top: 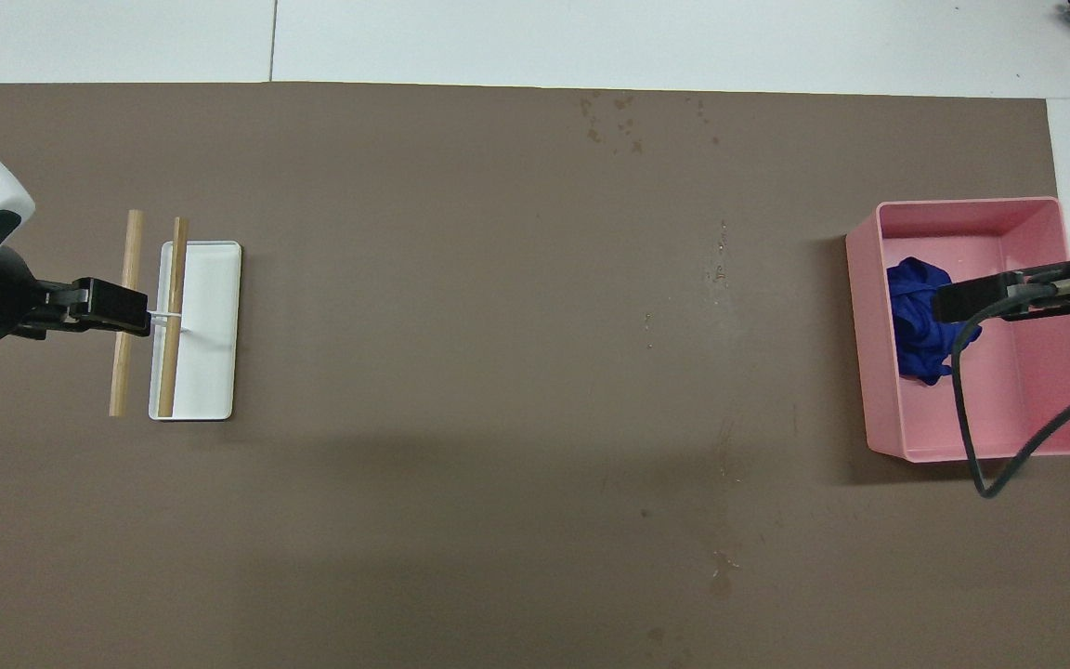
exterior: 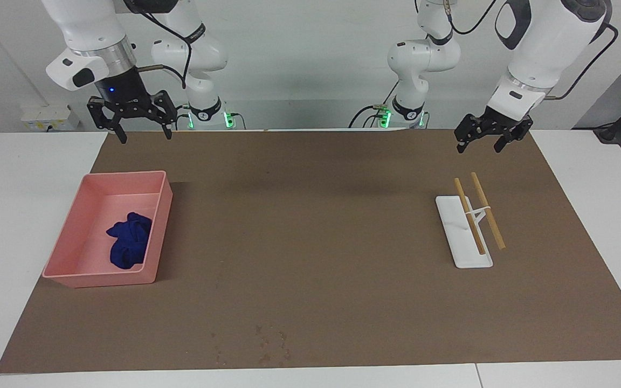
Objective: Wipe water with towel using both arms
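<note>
The towel (exterior: 129, 240) is a bunched deep-blue cloth lying in the pink tray (exterior: 122, 175) at the right arm's end of the table. My right gripper (exterior: 145, 136) hangs open and empty high above the tray. In the overhead view the right gripper (top: 962, 302) overlaps the towel (top: 911, 325) without touching it. My left gripper (exterior: 478, 146) hangs open and empty in the air over the left arm's end of the mat, above the wooden rods (top: 131, 311). Water drops (exterior: 267, 345) speckle the brown mat near its edge farthest from the robots, also seen from overhead (top: 614, 121).
A white rack (exterior: 464, 237) carrying two wooden rods stands at the left arm's end of the mat. The brown mat (top: 498, 372) covers most of the white table. A black cable (top: 972, 437) dangles from the right arm over the tray.
</note>
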You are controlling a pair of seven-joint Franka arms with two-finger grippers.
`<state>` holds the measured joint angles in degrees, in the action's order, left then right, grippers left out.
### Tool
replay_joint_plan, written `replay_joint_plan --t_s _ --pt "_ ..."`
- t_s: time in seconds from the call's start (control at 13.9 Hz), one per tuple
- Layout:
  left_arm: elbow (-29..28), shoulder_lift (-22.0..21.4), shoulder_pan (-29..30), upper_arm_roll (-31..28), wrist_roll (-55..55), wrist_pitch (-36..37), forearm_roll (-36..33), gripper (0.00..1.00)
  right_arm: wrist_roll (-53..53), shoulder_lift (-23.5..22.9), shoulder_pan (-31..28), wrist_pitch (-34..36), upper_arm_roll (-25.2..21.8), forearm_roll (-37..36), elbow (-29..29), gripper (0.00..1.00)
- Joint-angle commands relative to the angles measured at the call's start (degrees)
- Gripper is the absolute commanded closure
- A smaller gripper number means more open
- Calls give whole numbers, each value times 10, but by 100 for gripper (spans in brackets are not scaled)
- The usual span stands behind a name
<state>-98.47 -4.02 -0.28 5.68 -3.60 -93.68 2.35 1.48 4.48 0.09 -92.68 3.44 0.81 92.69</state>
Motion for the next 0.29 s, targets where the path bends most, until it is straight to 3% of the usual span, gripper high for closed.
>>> replay_joint_plan --t_s 0.0,0.22 --pt "-14 -16 4 0 6 3 4 0 -10 4 -7 -7 5 -5 8 0" --pt "-14 -16 4 0 5 3 4 0 -10 4 -7 -6 5 -5 8 0"
